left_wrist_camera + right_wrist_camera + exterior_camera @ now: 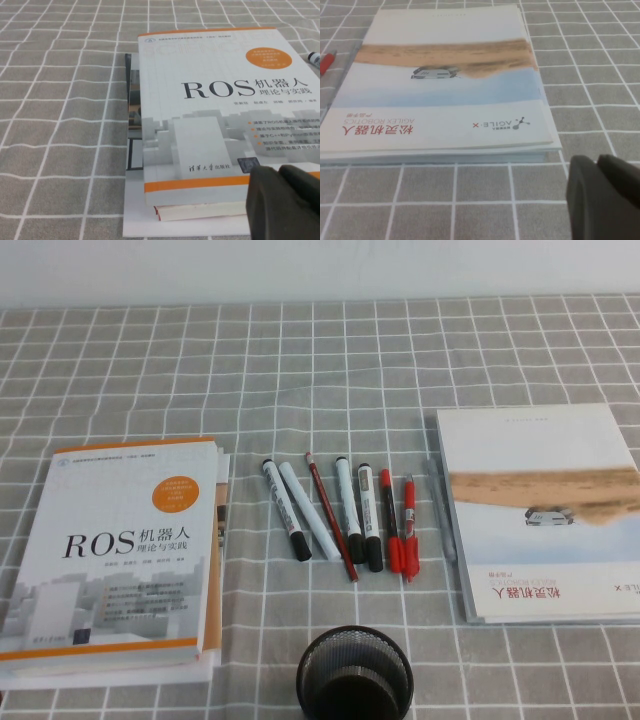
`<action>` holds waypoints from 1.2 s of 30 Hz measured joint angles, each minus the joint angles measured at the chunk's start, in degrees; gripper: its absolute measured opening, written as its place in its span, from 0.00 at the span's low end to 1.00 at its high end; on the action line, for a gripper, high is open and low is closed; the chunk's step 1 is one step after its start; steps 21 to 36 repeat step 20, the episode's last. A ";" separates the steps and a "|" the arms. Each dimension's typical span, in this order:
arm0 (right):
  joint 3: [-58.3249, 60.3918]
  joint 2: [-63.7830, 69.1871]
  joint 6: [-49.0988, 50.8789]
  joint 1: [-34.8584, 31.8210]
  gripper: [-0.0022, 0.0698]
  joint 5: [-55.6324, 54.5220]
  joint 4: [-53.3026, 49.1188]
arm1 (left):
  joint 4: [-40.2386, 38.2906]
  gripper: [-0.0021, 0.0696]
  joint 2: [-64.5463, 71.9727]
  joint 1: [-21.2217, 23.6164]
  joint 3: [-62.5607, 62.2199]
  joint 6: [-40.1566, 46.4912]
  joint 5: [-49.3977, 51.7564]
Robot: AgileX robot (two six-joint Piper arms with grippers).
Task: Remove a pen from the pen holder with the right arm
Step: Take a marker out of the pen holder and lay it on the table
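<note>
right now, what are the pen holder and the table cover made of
Pen holder: likely black metal mesh, matte; fine lattice shows. Table cover: probably woven cloth, grey with white grid. Left hand by the ROS book; right hand beside the booklet.

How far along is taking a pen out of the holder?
Looks done: the pens lie in a row on the cloth, and none sticks out of the mesh pen holder. In hand: nothing; the right hand is shut and empty near the corner of the white booklet, the left hand shut over the ROS book. Left: nothing visible to take out, though the holder's bottom is dark.
</note>
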 joint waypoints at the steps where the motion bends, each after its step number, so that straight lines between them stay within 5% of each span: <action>1: 0.00 0.00 0.00 0.00 0.01 0.00 0.00 | 0.00 0.02 0.00 0.00 0.00 0.00 0.00; 36: 0.00 0.00 -0.13 0.00 0.01 0.08 0.98 | 0.00 0.02 0.00 0.00 0.00 0.00 0.00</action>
